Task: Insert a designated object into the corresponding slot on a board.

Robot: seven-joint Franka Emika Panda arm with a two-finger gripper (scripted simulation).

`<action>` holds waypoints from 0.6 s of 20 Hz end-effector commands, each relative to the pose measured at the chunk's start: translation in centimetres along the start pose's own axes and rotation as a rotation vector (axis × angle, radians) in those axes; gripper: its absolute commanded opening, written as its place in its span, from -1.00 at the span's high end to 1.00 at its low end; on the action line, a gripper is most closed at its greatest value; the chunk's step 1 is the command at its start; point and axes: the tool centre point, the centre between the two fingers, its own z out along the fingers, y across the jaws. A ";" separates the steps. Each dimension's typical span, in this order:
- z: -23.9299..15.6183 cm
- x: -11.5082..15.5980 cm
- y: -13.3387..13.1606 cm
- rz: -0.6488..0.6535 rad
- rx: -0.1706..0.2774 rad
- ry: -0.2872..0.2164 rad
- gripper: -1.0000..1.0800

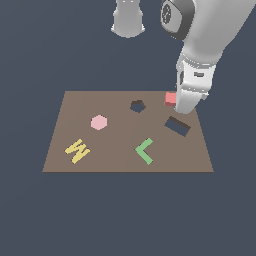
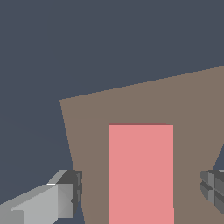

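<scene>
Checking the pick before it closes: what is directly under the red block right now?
The red block lies on the brown board near its corner, between open fingers. Bare board shows around it; the patch beneath is covered, and the rectangular slot lies apart.

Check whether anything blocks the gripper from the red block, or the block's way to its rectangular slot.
Nothing visible does. In the wrist view the red block lies between the open fingers, with gaps on both sides. The board between the block and the slot is bare.
</scene>
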 end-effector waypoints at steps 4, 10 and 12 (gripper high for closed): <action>0.3 0.0 0.0 0.000 0.000 0.000 -0.92; 1.9 -0.1 0.0 -0.001 -0.001 0.000 -0.92; 2.0 -0.1 0.0 -0.001 -0.001 0.000 -0.92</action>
